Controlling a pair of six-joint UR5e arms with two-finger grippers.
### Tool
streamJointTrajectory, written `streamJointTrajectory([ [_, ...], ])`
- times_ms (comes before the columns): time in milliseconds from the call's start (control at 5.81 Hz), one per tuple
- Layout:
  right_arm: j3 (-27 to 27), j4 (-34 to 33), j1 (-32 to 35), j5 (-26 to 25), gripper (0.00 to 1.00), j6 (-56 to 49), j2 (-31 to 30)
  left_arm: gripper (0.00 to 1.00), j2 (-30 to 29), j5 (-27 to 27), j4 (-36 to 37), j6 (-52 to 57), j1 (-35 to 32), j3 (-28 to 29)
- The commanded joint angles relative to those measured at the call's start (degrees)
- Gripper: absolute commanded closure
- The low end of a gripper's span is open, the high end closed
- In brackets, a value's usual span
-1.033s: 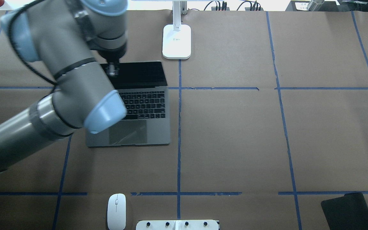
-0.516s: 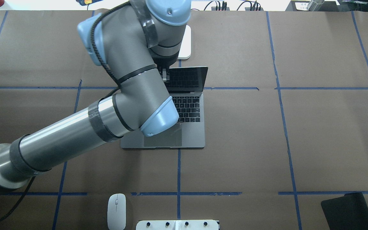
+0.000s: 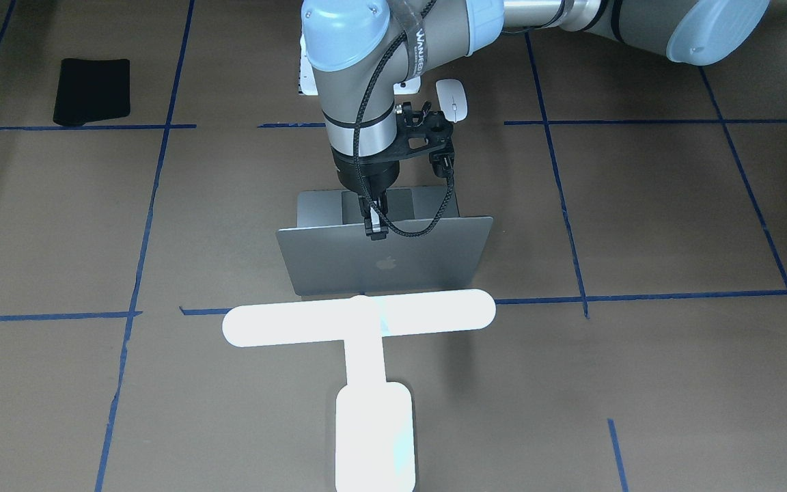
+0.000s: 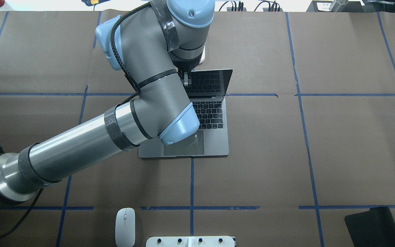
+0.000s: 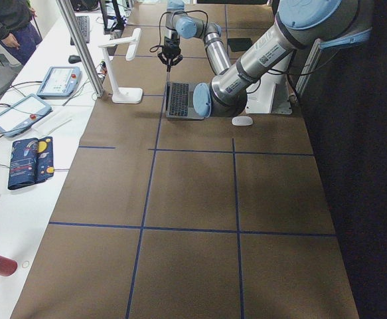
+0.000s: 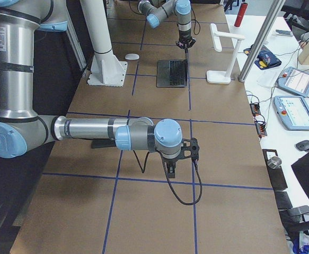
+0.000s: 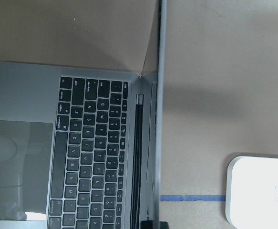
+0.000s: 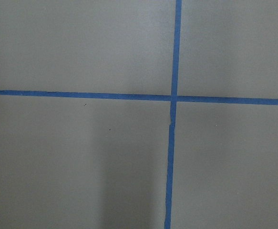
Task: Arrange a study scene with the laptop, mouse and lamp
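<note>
The open silver-grey laptop (image 4: 214, 140) stands in the middle of the table, astride the centre tape line. My left gripper (image 3: 374, 229) is shut on the top edge of its upright lid (image 3: 434, 256), a little left of the logo in the front-facing view. The glowing white lamp (image 3: 359, 318) stands just beyond the lid; my arm hides most of its base (image 4: 202, 56) from overhead. Near the robot's edge lies the white mouse (image 4: 125, 226), untouched. My right gripper (image 6: 170, 169) hangs low over bare table far to the right; I cannot tell whether it is open or shut.
A black pad (image 4: 372, 226) lies at the near right corner. A white pedestal (image 4: 190, 242) with bolt holes sits at the near edge by the mouse. Blue tape lines (image 4: 307, 137) divide the brown table cover.
My left arm has slid the laptop rightward by its lid, from left of the centre line to astride it. The arm now covers most of the lamp from overhead. The mouse has not moved.
</note>
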Motion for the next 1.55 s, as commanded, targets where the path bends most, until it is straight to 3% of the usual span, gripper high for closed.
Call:
streamJointTrajectory([
  [0,0.0,0.0,0.0,0.0,0.0,0.0,-0.01,0.97,0.2,0.12,-3.4,0.34,-0.34,1.91],
  [172,0.0,-0.09,0.0,0.0,0.0,0.09,-0.01,0.4,0.29,0.03,-3.95,0.51,-1.56,1.84],
  [344,-0.09,-0.09,0.0,0.0,0.0,0.09,0.08,0.0,0.38,0.03,-3.78,0.86,-2.09,1.49],
  [516,0.0,-0.09,0.0,-0.09,0.0,0.09,0.26,0.0,1.25,-0.14,-3.17,0.95,-2.36,-0.68],
  [860,0.26,0.35,0.0,0.17,0.0,0.0,-0.7,0.0,10.35,-1.8,6.71,16.34,-2.28,-19.07],
  [1205,2.79,0.7,-0.17,0.18,0.0,3.48,-2.46,0.0,18.8,-4.96,7.12,27.7,-1.4,-31.07],
  [1377,4.81,4.27,-2.96,0.61,0.0,9.0,-3.6,0.0,22.23,-4.98,7.12,33.85,1.56,-35.03],
])
